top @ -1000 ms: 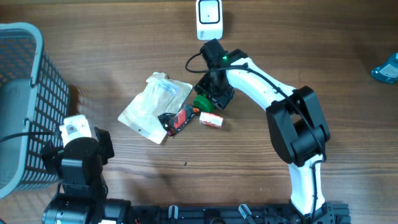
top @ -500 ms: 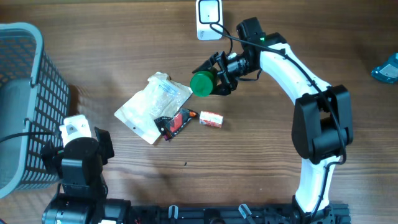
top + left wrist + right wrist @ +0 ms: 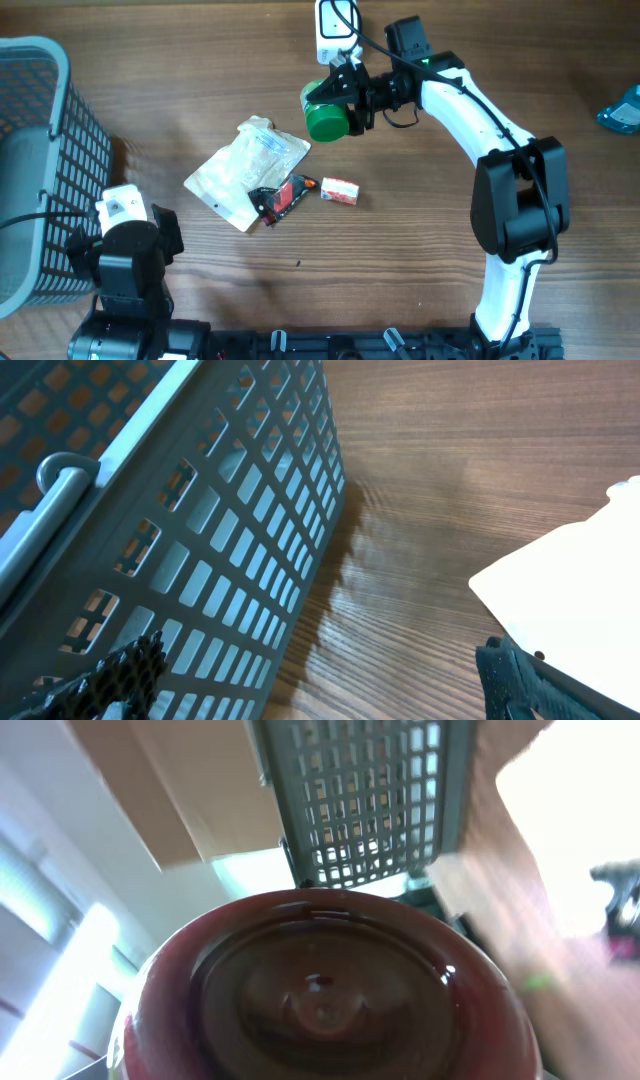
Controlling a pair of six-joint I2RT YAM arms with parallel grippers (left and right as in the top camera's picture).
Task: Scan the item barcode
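Where the wooden table [image 3: 200, 290] runs out at the left, a grey plastic lattice basket [image 3: 30, 170] stands. The left gripper [image 3: 315, 665] hangs just beside the basket's wall, its black fingers [image 3: 125, 670] spread wide and released over bare wood. Further right lies a crinkled clear plastic pouch [image 3: 245, 170]. A small black-and-red wrapped packet [image 3: 283, 195] touches the pouch's lower edge, and a little white-and-red box [image 3: 339, 191] sits just beside the packet. Above these, the right gripper [image 3: 352, 95] is clenched on the green cylindrical tub [image 3: 325, 118] — tipped on its side, apart from the other items and near the white barcode scanner [image 3: 335, 25] at the table's far edge. Tub and scanner do not touch. From the right wrist, the tub's round end fills the lower middle of the view and looks dark red there. At the far right edge sits a blue object [image 3: 625, 108], only partly in view.
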